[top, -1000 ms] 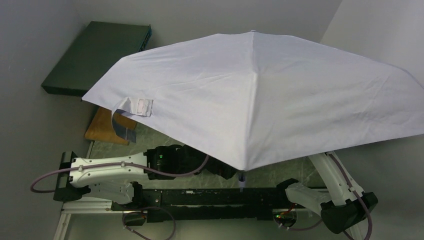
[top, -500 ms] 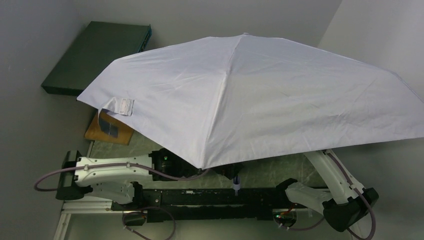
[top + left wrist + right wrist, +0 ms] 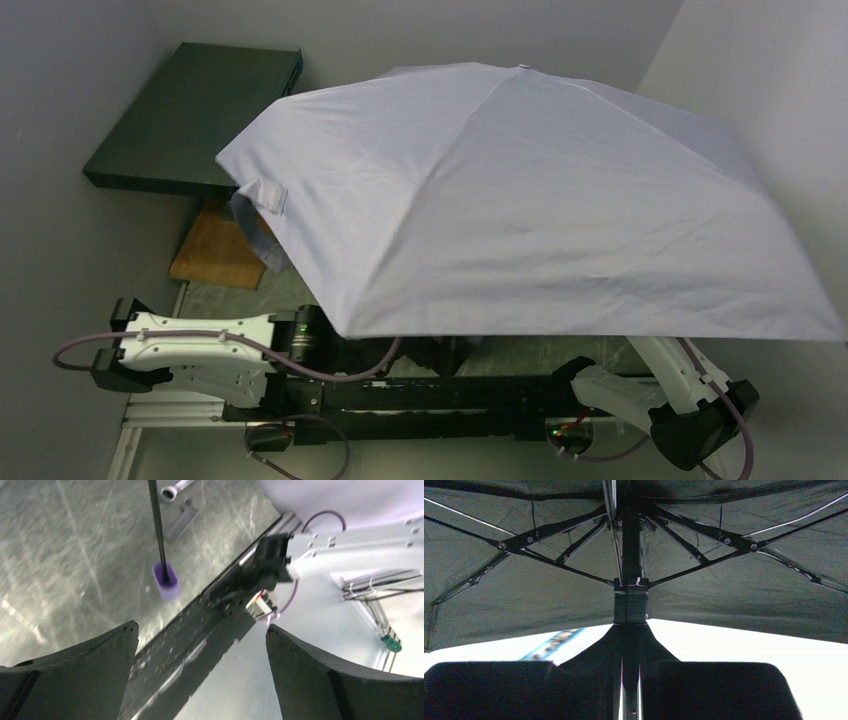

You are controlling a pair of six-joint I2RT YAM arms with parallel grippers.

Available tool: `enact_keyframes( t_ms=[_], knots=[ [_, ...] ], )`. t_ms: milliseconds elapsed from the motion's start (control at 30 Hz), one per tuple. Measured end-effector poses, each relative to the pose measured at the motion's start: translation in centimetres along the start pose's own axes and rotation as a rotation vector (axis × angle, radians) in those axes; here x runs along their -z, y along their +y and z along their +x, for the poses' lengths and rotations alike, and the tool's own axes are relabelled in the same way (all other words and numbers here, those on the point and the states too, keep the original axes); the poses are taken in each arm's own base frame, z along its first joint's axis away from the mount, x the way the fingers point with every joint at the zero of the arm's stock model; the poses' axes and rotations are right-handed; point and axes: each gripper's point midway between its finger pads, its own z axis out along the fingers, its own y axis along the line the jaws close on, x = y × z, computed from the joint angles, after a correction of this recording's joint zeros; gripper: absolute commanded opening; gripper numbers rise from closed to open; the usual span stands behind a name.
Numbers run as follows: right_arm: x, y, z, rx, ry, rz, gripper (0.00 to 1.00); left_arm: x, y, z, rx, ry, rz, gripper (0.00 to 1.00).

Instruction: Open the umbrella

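The umbrella [image 3: 520, 200] stands open, its pale lavender-white canopy spread over most of the top view and hiding my right gripper and part of the left one there. From below, its ribs and black shaft [image 3: 631, 555] show, and my right gripper [image 3: 631, 650] is shut on the shaft just under the runner. In the left wrist view the thin shaft [image 3: 156, 525] ends in a small purple handle [image 3: 166, 581] hanging just above the table. My left gripper [image 3: 201, 627] is open with nothing between its fingers, well short of the handle.
A large dark teal box [image 3: 190, 115] leans at the back left, with a wooden board [image 3: 220, 250] below it. A wrench [image 3: 172, 491] and a grey metal piece [image 3: 182, 520] lie on the table. The black base rail [image 3: 210, 610] and the right arm [image 3: 350, 545] stand close by.
The canopy has swung and tilted, its left edge shifting right and its near rim now covering the handle. My left arm has moved only slightly.
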Motion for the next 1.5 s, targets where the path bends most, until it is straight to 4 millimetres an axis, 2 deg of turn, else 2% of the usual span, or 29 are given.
enact_keyframes(
  t_ms=[167, 233, 300, 367, 400, 433, 533, 633, 700, 800, 1033, 1233, 1367, 1500],
  knots=[
    [0.1, -4.9, 2.2, 0.143, -0.001, 0.186, 0.01, 5.2, 2.5, 2.2, 0.048, 0.064, -0.095, 0.99],
    [0.4, -7.0, 3.6, 0.194, 0.01, 0.248, 0.1, 6.6, 4.2, 3.6, 0.063, 0.092, -0.147, 0.99],
    [0.6, -8.8, 5.0, 0.243, 0.023, 0.297, 0.53, 7.6, 5.7, 5.1, 0.061, 0.121, -0.197, 0.99],
    [0.6, -10.4, 6.4, 0.278, 0.042, 0.338, 0.87, 8.2, 6.8, 6.5, 0.05, 0.147, -0.234, 0.99],
    [0.5, -11.1, 6.9, 0.29, 0.045, 0.355, 0.97, 8.4, 7.2, 7.1, 0.044, 0.16, -0.253, 0.99],
    [0.5, -11.5, 7.2, 0.293, 0.046, 0.367, 1.0, 8.5, 7.4, 7.5, 0.037, 0.166, -0.264, 0.99],
    [1.0, -13.2, 7.8, 0.305, 0.052, 0.417, 1.0, 8.6, 8.0, 8.3, 0.025, 0.178, -0.308, 0.99],
    [1.7, -13.9, 8.4, 0.287, 0.071, 0.442, 1.0, 8.5, 8.2, 8.9, 0.005, 0.19, -0.344, 0.99],
    [2.7, -14.1, 9.2, 0.26, 0.101, 0.454, 1.0, 8.4, 8.2, 9.2, -0.001, 0.196, -0.352, 0.99],
    [5.4, -14.0, 10.6, 0.196, 0.152, 0.459, 1.0, 8.4, 8.1, 9.3, 0.006, 0.195, -0.355, 0.99],
    [11.2, -11.8, 13.0, 0.032, 0.263, 0.416, 1.0, 9.1, 7.9, 8.6, 0.051, 0.174, -0.321, 0.99],
    [15.6, -9.6, 12.7, -0.098, 0.34, 0.393, 1.0, 9.5, 8.0, 8.6, 0.048, 0.177, -0.315, 0.99],
    [18.6, -8.7, 12.9, -0.168, 0.433, 0.423, 1.0, 9.9, 8.7, 8.8, 0.026, 0.192, -0.346, 0.99],
    [21.3, -7.4, 13.7, -0.25, 0.538, 0.423, 1.0, 10.8, 9.7, 8.2, 0.01, 0.191, -0.389, 0.99]
  ],
)
